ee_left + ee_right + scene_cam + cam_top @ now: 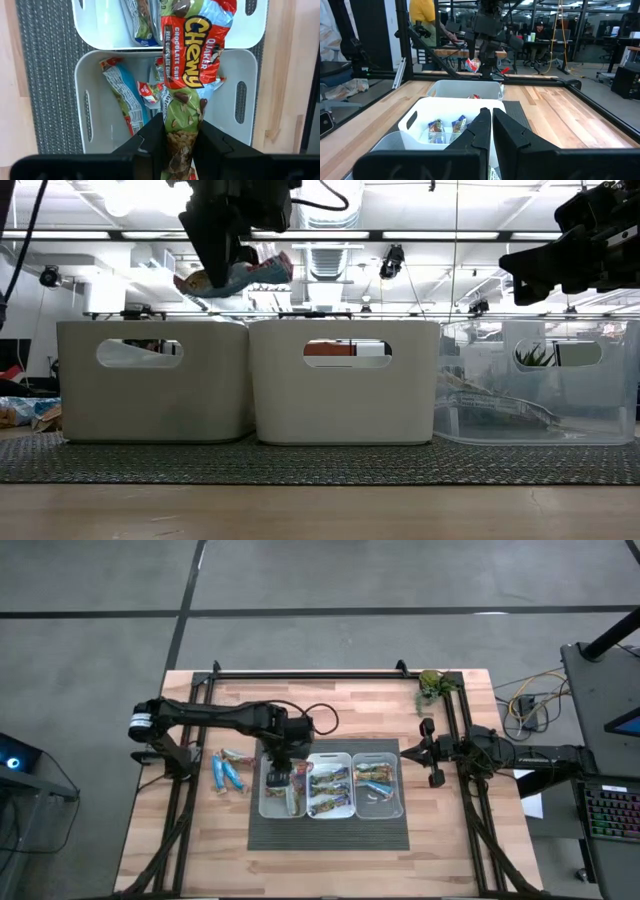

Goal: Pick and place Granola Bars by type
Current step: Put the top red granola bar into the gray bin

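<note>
The left gripper [177,142], clamped on a red-wrapped bar [192,55], hangs above the left bin [268,802]; the right gripper [491,125] waits pinched shut beside the bins.

Count: three bins [379,808] in a row on one mat [330,835]. Three granola bars [228,772] lie loose on the tabletop [330,705]. One red Chewy bar [192,55] held up. Bars inside bins: overlapping, not countable. One plant [432,686].
</note>
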Controlling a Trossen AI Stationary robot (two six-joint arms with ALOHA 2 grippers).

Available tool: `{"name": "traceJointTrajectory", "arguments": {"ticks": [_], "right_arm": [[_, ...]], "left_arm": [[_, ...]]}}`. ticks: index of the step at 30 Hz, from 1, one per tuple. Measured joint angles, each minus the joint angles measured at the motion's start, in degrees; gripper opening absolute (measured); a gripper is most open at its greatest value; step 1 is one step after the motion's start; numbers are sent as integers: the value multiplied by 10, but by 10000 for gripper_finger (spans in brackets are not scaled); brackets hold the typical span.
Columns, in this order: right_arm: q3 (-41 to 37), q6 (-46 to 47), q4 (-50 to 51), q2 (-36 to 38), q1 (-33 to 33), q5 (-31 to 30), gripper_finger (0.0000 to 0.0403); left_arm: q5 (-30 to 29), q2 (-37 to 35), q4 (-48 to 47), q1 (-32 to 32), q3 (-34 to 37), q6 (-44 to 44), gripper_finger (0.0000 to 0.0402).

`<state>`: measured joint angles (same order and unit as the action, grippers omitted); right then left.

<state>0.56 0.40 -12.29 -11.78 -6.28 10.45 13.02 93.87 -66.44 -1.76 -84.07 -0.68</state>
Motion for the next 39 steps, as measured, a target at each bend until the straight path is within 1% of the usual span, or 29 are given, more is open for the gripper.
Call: {"name": "traceJointTrajectory", "arguments": {"ticks": [9, 20, 25, 35, 39], "right_arm": [[0, 0, 0, 0, 0, 0, 9], [0, 0, 0, 0, 0, 0, 9], [0, 0, 0, 0, 0, 0, 9], [0, 0, 0, 0, 0, 0, 9], [0, 0, 0, 0, 0, 0, 9]], "left_arm": [[-9, 9, 0, 0, 2, -11, 66], [-9, 8, 2, 1, 59, -37, 66], [-9, 8, 26, 1, 82, -40, 66], [-10, 7, 30, -6, 88, -37, 66], [-38, 7, 30, -10, 93, -37, 66]]}}
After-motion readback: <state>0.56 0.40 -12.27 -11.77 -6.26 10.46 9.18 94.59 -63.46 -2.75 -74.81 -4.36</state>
